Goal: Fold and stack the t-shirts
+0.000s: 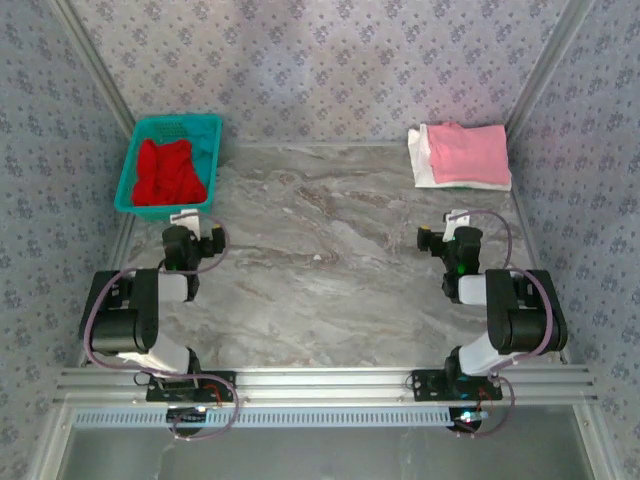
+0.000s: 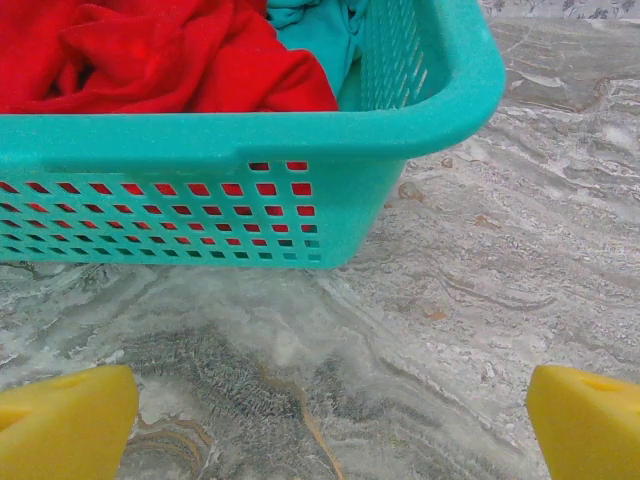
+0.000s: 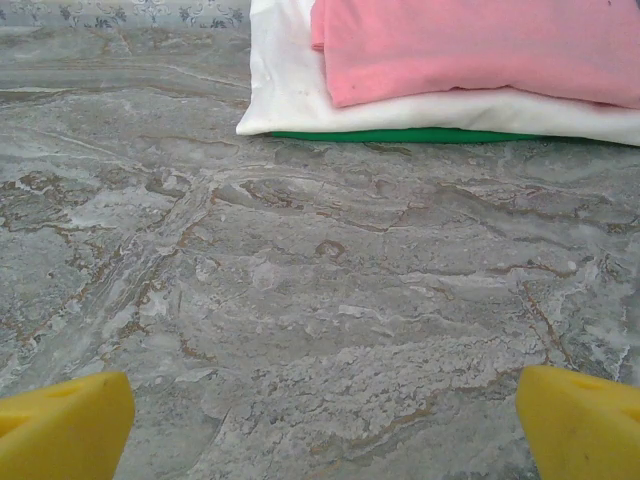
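Red shirt [image 1: 165,172] and teal shirt [image 2: 310,20] are bunched in the basket [image 2: 200,140], upper left. Pink shirt [image 1: 470,155] is stacked on white shirt [image 1: 422,165], upper right. Left gripper [image 2: 330,425] and right gripper [image 3: 325,425] are spread wide, empty. Tangled shirts may be lifted together.

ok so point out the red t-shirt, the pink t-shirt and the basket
red t-shirt [image 2: 150,50], left wrist view, middle of the crumpled heap in the basket
pink t-shirt [image 3: 480,45], right wrist view, top face of the folded cloth
basket [image 2: 200,138], left wrist view, solid near rim above the mesh holes
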`<action>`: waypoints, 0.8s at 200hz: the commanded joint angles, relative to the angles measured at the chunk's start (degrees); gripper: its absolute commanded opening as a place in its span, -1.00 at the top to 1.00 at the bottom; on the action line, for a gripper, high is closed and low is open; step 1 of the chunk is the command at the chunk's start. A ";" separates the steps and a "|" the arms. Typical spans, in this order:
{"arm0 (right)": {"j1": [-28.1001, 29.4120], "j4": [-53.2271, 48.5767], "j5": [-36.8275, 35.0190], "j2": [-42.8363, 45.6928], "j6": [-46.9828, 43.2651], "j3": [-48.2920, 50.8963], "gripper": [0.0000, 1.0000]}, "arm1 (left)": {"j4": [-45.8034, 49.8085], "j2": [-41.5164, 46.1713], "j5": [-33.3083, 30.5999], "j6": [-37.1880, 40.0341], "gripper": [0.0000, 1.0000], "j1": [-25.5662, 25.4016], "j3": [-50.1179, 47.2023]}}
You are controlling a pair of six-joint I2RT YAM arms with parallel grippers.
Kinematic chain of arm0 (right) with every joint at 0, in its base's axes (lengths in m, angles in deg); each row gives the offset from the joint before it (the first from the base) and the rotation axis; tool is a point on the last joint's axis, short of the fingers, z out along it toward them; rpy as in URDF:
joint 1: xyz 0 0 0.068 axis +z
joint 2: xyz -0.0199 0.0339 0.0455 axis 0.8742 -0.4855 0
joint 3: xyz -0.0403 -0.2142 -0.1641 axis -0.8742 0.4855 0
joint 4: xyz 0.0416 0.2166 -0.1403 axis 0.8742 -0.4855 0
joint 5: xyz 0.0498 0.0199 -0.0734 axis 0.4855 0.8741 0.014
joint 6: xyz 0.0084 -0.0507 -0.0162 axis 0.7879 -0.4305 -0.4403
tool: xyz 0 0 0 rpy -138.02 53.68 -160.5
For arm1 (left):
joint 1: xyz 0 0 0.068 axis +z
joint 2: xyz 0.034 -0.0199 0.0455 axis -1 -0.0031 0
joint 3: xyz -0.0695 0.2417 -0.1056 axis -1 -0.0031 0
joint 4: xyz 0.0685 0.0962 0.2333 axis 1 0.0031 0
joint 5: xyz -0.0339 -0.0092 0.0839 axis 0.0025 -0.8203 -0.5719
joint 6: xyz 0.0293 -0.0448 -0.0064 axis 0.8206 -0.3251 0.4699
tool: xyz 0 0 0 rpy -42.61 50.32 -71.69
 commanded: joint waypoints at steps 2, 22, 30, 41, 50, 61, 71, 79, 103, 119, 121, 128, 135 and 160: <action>-0.30 -0.84 0.28 -0.30 0.90 -1.04 -1.00 | -0.63 -0.34 1.12 -0.73 -0.99 0.23 0.88; -0.17 -0.83 0.18 -0.27 0.81 -1.09 -1.00 | -0.63 -0.32 1.08 -0.80 -0.99 0.23 0.88; -0.22 -0.83 0.14 -0.23 0.81 -1.06 -1.00 | -0.63 -0.33 1.08 -0.79 -0.99 0.21 0.88; -0.22 -1.00 0.14 -0.36 0.90 -1.14 -1.00 | -0.63 -0.33 1.08 -0.76 -0.99 0.27 0.95; -0.16 -0.79 0.11 -0.25 0.81 -0.97 -1.00 | -0.65 -0.37 1.12 -0.81 -1.00 0.24 0.89; -0.18 -0.79 0.06 -0.25 0.81 -0.92 -1.00 | -0.63 -0.33 1.14 -0.76 -0.99 0.27 0.88; -0.22 -0.83 0.20 -0.23 0.81 -0.94 -1.00 | -0.67 -0.32 1.09 -0.79 -1.00 0.28 0.90; -0.41 -0.99 0.63 -0.23 0.94 -1.07 -1.00 | -0.63 -0.32 1.14 -0.75 -0.99 0.20 0.92; -0.44 -0.87 0.46 -0.20 0.84 -0.94 -1.00 | -1.05 -0.06 1.50 -0.59 -0.99 0.15 0.71; 2.22 -4.37 -5.63 3.42 -0.29 -1.63 -1.00 | 6.70 5.38 -1.87 1.31 -0.99 -2.30 2.16; 2.63 -6.62 -6.38 4.66 -0.56 -2.19 -1.00 | 8.50 6.60 -3.27 1.46 -0.99 -2.94 2.61; 4.19 -18.67 -9.54 9.89 -0.09 -6.19 -1.00 | 13.54 10.61 -7.35 2.00 -0.99 -4.93 4.00; 5.05 -26.43 -12.00 12.76 3.98 -9.77 -1.00 | 16.69 14.94 -8.40 1.05 -0.99 -5.82 5.05; 6.83 -35.24 -6.03 18.39 13.11 -16.93 -0.98 | 22.97 23.83 -7.20 -5.18 -0.99 -5.53 10.50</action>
